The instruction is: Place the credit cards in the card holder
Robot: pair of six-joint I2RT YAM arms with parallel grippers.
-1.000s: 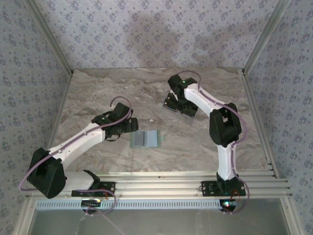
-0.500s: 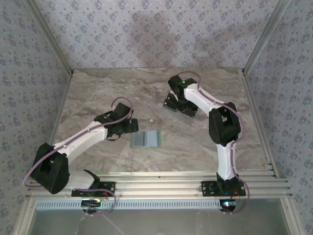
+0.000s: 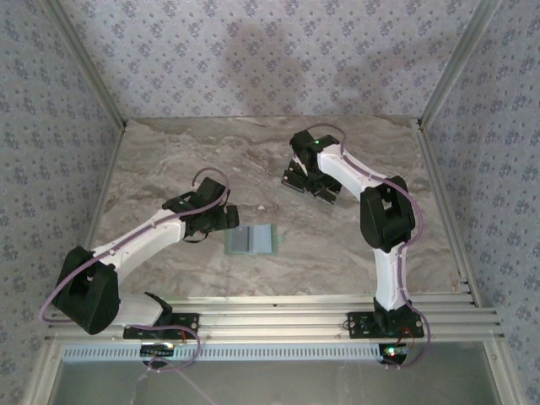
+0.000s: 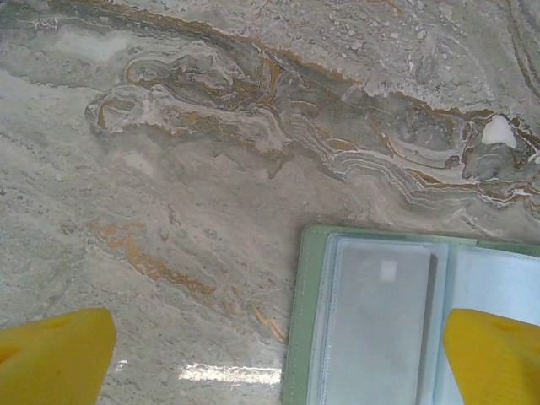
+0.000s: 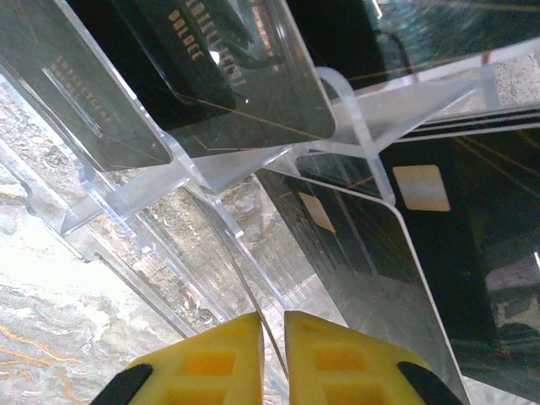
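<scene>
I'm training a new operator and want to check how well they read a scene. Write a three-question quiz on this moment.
1. Multiple choice: the card holder is (A) lying open, (B) folded shut, (C) standing on edge.
2. True or false: the left gripper has its fingers pressed together.
3. Short answer: what holds the credit cards in front of the right gripper?
Key: 1 A; 2 false; 3 a clear stand.

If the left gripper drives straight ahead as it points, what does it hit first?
Probably the marble table just beside the card holder; depth is unclear, so the left gripper might clip its edge.
</scene>
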